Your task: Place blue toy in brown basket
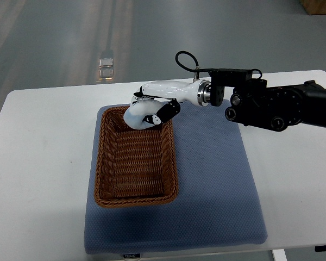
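A brown wicker basket (pixel 173 163) lies on a blue mat (pixel 217 179) in the middle of the white table. My right hand (pixel 155 114), white with black finger pads, reaches in from the right and hovers over the basket's far end. Its fingers are curled around a pale blue toy (pixel 135 116), which hangs just above the basket's back rim. Much of the toy is covered by the fingers. The left arm does not show.
The white table (pixel 38 152) extends well beyond the mat on the left and right. My dark right forearm (pixel 277 106) crosses above the table's far right part. Grey floor lies beyond the far edge.
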`<state>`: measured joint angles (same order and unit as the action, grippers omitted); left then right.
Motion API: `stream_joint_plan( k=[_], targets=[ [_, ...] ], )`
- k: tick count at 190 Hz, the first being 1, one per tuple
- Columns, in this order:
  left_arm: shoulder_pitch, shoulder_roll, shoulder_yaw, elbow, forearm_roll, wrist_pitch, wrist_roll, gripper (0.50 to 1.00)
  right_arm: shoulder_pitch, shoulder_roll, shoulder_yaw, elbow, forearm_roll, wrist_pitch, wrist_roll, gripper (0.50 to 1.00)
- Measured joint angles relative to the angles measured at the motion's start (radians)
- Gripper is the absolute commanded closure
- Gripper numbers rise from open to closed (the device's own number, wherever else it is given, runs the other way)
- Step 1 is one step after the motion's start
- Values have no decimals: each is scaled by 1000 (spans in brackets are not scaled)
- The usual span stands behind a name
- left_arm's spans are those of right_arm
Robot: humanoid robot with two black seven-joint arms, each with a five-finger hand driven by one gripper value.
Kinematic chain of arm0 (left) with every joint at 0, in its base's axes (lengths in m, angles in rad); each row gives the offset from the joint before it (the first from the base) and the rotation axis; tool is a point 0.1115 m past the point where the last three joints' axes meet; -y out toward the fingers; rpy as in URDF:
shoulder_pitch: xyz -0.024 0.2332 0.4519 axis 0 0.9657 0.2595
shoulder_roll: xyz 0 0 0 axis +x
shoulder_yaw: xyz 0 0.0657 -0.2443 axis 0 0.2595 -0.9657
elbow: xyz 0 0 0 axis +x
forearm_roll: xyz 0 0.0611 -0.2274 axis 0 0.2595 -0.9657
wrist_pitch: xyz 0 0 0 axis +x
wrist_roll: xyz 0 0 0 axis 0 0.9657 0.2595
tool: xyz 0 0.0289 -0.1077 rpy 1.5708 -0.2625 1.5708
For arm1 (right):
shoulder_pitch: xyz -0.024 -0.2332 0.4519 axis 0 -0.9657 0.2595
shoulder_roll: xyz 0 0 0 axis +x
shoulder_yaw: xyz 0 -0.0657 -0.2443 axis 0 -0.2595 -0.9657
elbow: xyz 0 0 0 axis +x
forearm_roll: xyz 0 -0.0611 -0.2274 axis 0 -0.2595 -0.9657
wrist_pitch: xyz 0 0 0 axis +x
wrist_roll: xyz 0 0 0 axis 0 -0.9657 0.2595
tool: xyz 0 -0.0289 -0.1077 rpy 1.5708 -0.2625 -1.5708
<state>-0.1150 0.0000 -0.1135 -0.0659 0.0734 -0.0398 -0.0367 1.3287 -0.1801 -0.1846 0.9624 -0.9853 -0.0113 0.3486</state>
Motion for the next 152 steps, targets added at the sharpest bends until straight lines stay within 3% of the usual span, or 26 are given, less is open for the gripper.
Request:
stream_joint_plan(
  k=[11,44,58,116,152],
  targets=[
    [0,0,0,0,0,0,0,500,-4,34,-5,-17,1,0,1,901],
    [0,0,0,0,0,0,0,500,-24,78,-22,-47,2,0,1,673],
    [0,0,0,0,0,0,0,500,-26,81,-22,-49,2,-1,0,601],
    [0,0,1,-1,0,0,-1,500,-51,59,10,-52,15,-3,-2,599],
    [0,0,1,-1,0,0,-1,500,-120,-14,140,-68,103,-4,-8,599]
  ],
)
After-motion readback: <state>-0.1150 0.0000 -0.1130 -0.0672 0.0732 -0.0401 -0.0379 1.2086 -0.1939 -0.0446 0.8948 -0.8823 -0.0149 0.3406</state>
